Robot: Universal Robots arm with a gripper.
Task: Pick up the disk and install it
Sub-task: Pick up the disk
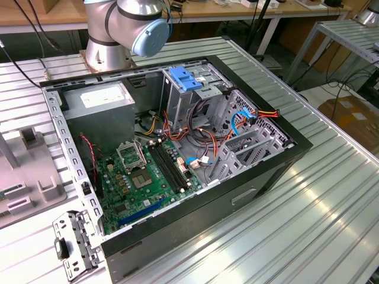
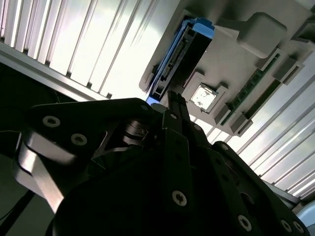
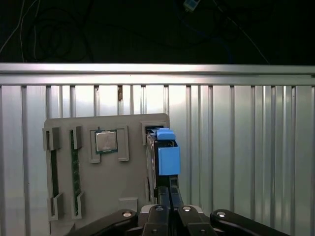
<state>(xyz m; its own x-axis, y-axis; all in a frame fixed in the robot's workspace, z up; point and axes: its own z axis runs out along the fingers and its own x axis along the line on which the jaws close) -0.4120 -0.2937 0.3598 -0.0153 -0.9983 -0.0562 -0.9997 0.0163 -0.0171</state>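
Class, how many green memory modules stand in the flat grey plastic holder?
2: one green memory module in the holder's outermost slot, the other in the next slot, beside the square silver chip.

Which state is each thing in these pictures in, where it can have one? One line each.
computer case: open, side panel off, lying on its side.
disk: standing on edge in a slot of the grey holder, not in the case.
gripper: shut, tips right by the disk's blue rail.
processor chip: seated in a recess of the holder.
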